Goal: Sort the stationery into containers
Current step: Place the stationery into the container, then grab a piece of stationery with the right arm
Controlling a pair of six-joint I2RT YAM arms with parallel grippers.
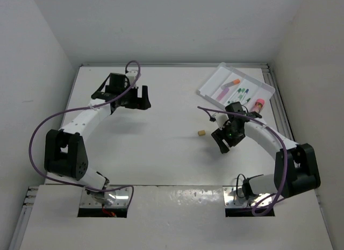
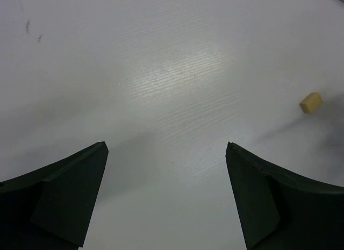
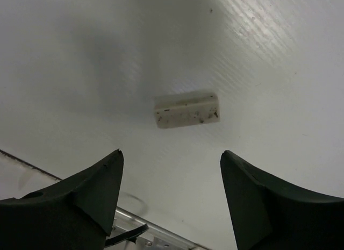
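The white divided tray (image 1: 215, 78) lies at the far right and holds a lilac stick (image 1: 227, 88), green-capped pens (image 1: 243, 91) and a pink marker (image 1: 258, 104). A tan eraser block (image 1: 201, 133) lies on the table left of my right gripper (image 1: 222, 143); it also shows in the left wrist view (image 2: 311, 102). In the right wrist view my right gripper (image 3: 171, 151) is open and empty, with a speckled whitish eraser block (image 3: 187, 109) on the table just ahead of it. My left gripper (image 1: 141, 104) is open and empty at the far left, over bare table in its wrist view (image 2: 166, 144).
White walls close in the table on the left, back and right. A metal rail (image 3: 161, 236) at the table's edge shows behind the right fingers. Purple cables loop off both arms.
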